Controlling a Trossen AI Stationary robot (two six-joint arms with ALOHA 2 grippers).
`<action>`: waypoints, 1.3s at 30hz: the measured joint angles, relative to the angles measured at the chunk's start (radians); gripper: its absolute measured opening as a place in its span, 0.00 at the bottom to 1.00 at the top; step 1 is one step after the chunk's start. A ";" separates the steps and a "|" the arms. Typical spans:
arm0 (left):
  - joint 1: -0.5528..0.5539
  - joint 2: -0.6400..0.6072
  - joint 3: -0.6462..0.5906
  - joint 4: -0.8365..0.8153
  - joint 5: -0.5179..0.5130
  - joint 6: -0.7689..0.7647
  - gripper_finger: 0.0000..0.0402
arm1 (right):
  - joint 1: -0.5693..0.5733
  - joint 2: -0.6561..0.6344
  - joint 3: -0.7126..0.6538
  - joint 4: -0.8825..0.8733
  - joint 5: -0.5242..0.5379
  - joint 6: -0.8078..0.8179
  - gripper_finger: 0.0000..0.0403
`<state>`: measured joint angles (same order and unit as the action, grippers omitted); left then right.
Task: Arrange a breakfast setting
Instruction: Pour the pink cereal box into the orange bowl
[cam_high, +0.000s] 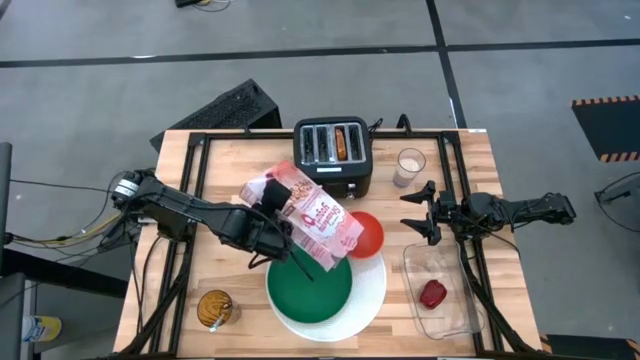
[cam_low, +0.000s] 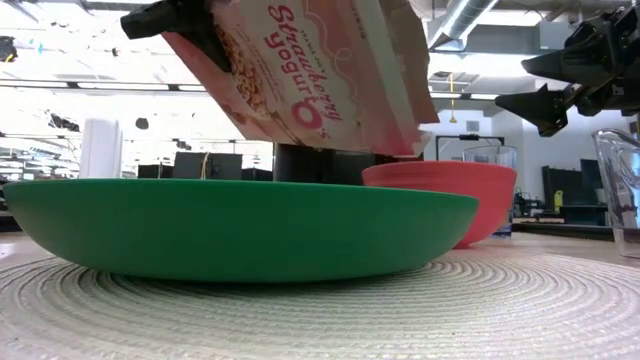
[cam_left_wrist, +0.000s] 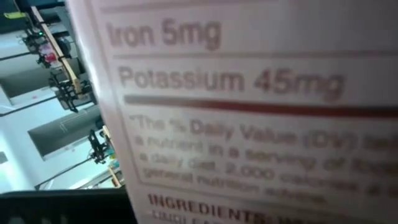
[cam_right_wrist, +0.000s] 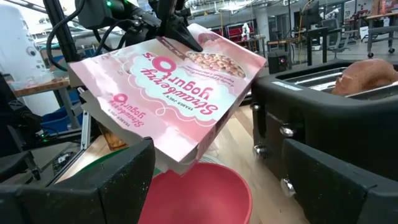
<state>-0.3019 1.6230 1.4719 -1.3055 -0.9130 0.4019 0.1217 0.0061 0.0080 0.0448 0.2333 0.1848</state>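
Left hand (cam_high: 268, 203) clamped on one cereal box (cam_high: 315, 218) (tilted), one red bowl (cam_high: 366, 233), right hand (cam_high: 424, 211) apart

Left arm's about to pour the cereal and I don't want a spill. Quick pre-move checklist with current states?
1. Left gripper has the pink cereal box: ok, box is held off the table, tilted.
2. Box's lower end sits over the red bowl: ok; right wrist view shows its corner just above the bowl.
3. Box flap open: cannot tell.
4. Bowl upright and empty: ok.
5. Green plate stacked on the white plate: ok.
6. Right gripper clear of the pour: ok, open, apart from the bowl beside the clear tray.
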 joint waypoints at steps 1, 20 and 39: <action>0.000 0.000 0.000 -0.005 0.001 -0.010 0.31 | 0.000 0.000 0.000 0.000 0.000 0.000 0.92; -0.008 0.000 0.000 0.044 -0.105 0.138 0.31 | 0.000 0.000 0.000 0.000 0.000 0.000 0.92; 0.028 0.000 -0.001 0.118 -0.156 0.270 0.31 | 0.000 0.000 0.000 0.000 0.000 0.000 0.92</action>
<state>-0.2741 1.6226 1.4708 -1.1874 -1.0686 0.6720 0.1218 0.0059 0.0080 0.0448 0.2333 0.1848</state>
